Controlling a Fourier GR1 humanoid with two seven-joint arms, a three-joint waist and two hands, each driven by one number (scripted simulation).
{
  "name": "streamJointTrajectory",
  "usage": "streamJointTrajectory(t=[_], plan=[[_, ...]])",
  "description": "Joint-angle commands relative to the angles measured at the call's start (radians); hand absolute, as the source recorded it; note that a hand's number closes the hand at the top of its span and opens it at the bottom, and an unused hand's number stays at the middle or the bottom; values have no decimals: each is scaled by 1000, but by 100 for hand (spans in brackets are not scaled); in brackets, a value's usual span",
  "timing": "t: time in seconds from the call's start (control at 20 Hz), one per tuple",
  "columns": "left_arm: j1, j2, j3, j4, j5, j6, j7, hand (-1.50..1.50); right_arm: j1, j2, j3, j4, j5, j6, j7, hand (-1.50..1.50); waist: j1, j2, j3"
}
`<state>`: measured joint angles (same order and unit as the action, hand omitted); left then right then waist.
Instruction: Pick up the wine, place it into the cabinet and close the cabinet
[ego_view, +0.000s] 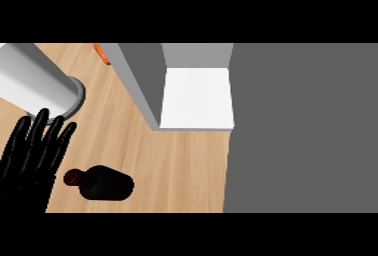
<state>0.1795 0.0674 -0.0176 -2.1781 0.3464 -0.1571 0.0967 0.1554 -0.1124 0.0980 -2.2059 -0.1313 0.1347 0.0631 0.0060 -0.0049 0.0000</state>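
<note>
The wine bottle (105, 183) is dark, with a dark red cap, and lies on its side on the wooden counter (177, 160) at the lower left, cap pointing left. My left hand (28, 155) stands just left of it, fingers straight and pointing up, not touching the bottle. The cabinet (196, 97) is open in the middle, showing a white shelf floor between a grey left wall and a large grey panel (303, 125) on the right. My right hand does not show.
A grey cylindrical container (37, 82) stands at the upper left, right above my left hand. A small orange object (102, 54) peeks out at the counter's back beside the cabinet wall.
</note>
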Motion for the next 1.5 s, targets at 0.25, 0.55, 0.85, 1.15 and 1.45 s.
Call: streamJointTrajectory(t=[0.25, 0.55, 0.85, 1.15, 1.45], plan=[[138, 53, 40, -315, 293, 80, 323, -150, 108, -39, 80, -339, -136, -10, 298, -150, -2, 0, -1], [113, 59, 73, -401, 322, 139, 412, -150, 164, -57, 45, -379, -187, 9, 293, -150, -4, -5, 0], [111, 71, 128, -421, 369, 141, 454, -150, 165, -42, 114, -404, -138, -27, 322, -150, 9, -10, -1], [32, 87, 178, -417, 376, 206, 515, -150, 184, -56, 142, -426, -116, -33, 328, -150, 3, -12, -1], [22, 67, 223, -410, 385, 226, 523, -150, 185, -45, 158, -446, -103, -74, 330, -150, 9, -15, -2]])
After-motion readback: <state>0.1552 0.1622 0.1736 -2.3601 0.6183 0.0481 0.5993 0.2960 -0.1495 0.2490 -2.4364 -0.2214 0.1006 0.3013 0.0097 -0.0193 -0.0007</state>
